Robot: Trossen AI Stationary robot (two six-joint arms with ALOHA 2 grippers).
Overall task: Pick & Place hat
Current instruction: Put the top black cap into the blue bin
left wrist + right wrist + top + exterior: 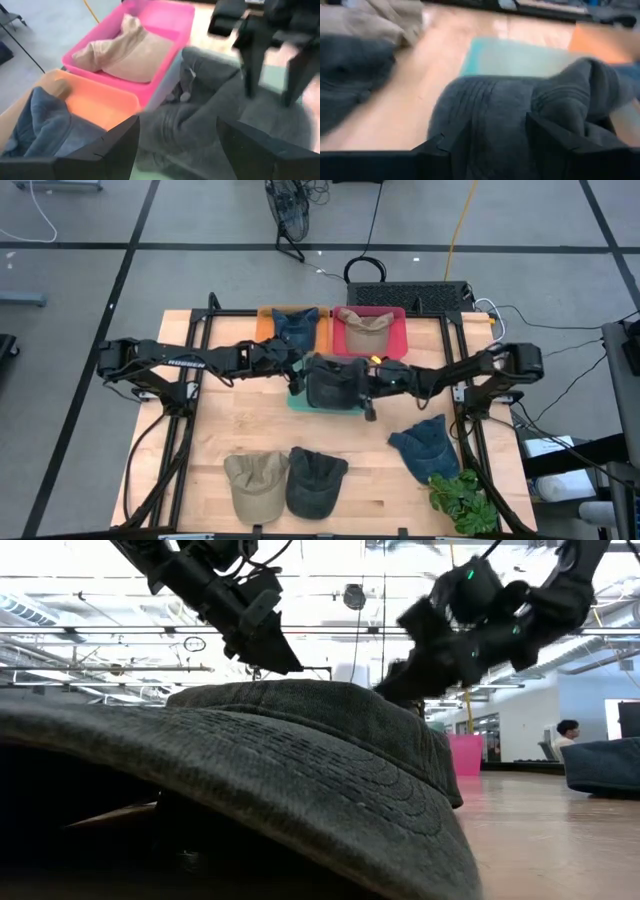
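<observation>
Both arms reach in over the middle of the tabletop [250, 430], meeting above a dark grey hat [334, 383] that is up in the air over a teal tray [300, 404]. The left gripper [297, 372] is at the hat's one edge, with its fingers [117, 145] spread apart and nothing clamped between them; the grey fabric sits just ahead of them. The right gripper [368, 383] is at the hat's opposite side, its fingers [555, 132] also parted, the hat's crown bunched directly in front and between them; I cannot tell whether they press on the cloth.

Just beyond the left gripper stand an orange tray [268, 320] holding a blue hat [296, 326] and a pink tray [395, 330] holding a tan hat [362, 321]. On the near side of both grippers, well apart, lie a khaki hat [255, 480], a charcoal hat [316, 478] and a navy hat [424, 445], with a green plant [462, 498] at the tabletop's corner.
</observation>
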